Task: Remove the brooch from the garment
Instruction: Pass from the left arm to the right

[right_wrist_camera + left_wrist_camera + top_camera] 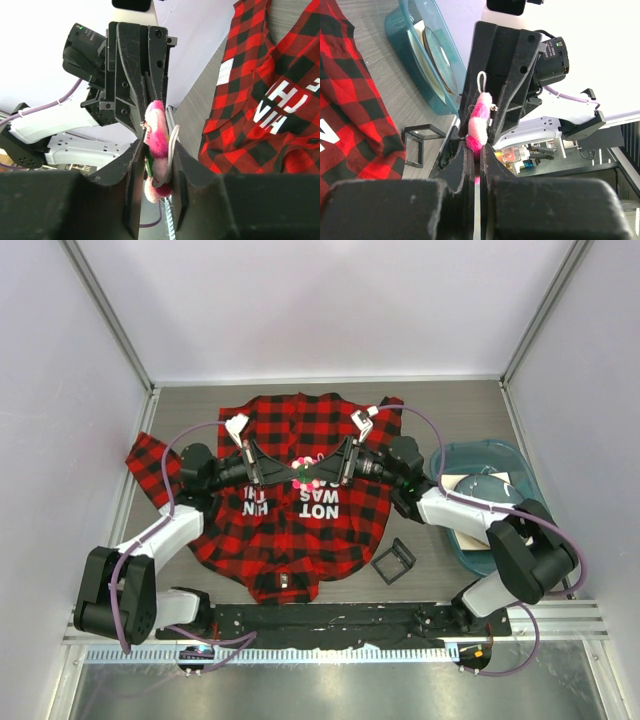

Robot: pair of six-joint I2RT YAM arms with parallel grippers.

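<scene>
Pink fluffy flower brooch (pixel 478 122) clamped by left gripper (pixel 479 146) & right gripper (pixel 158 150); pull opp. ways & you'll tear it.

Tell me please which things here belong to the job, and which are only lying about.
Part of the job: the brooch, pinched by the left gripper and the right gripper; the garment.
Only lying about: the black square frame; the teal tub.
</scene>
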